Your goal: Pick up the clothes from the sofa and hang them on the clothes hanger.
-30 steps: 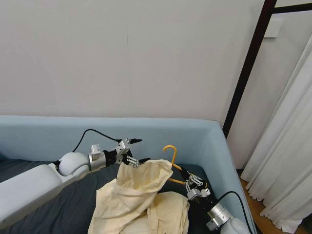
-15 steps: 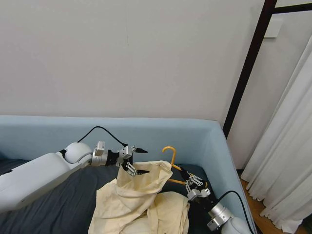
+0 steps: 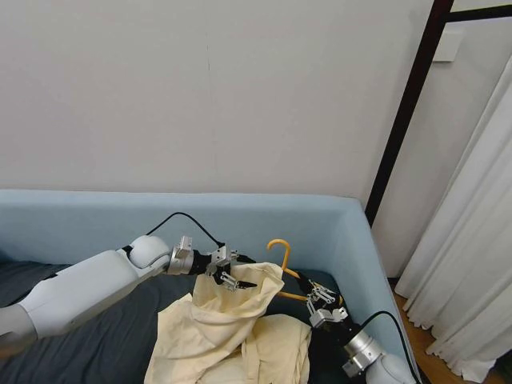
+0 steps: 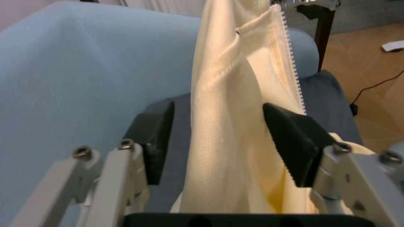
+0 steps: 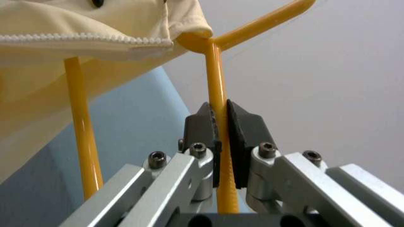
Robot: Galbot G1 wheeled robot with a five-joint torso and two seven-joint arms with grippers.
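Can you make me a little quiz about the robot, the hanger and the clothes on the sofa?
1. True or false: the right gripper is shut on the hanger.
2. What sits between the jaws of the open left gripper? A) the cream garment B) a book C) a cup
3. Fill in the gap: the sofa has a light ____ back.
Key: 1 true; 2 A; 3 blue.
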